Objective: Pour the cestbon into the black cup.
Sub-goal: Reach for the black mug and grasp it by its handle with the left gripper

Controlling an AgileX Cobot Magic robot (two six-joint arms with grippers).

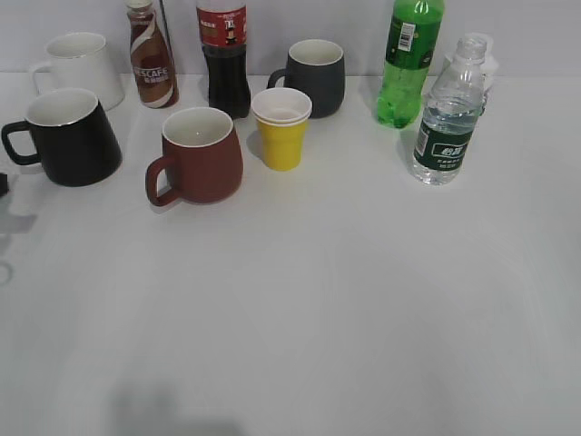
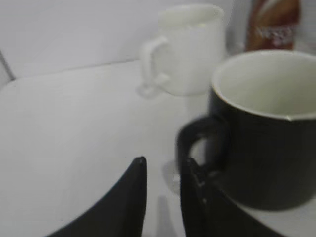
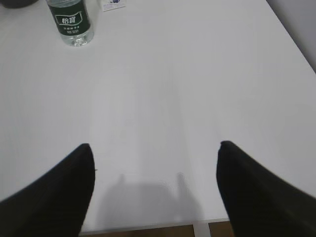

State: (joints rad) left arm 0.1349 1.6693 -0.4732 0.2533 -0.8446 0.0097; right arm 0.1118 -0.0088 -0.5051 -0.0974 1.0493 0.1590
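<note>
The cestbon (image 1: pixel 448 118), a clear ribbed bottle with a dark green label, stands upright at the right of the table; it also shows at the top left of the right wrist view (image 3: pixel 71 22). The black cup (image 1: pixel 68 136) stands at the far left, handle to the left. In the left wrist view the black cup (image 2: pixel 261 148) is close, and my left gripper (image 2: pixel 164 162) has a narrow empty gap, its right finger just by the cup's handle. My right gripper (image 3: pixel 155 145) is wide open and empty over the table's front edge, far from the bottle.
A reddish-brown mug (image 1: pixel 200 154), a yellow cup (image 1: pixel 281 132), a dark grey mug (image 1: pixel 313 77), a cola bottle (image 1: pixel 224 54), a Nescafe bottle (image 1: pixel 152 59) and a white mug (image 1: pixel 82 68) stand along the back. A green soda bottle (image 1: pixel 408 59) stands just behind the cestbon.
</note>
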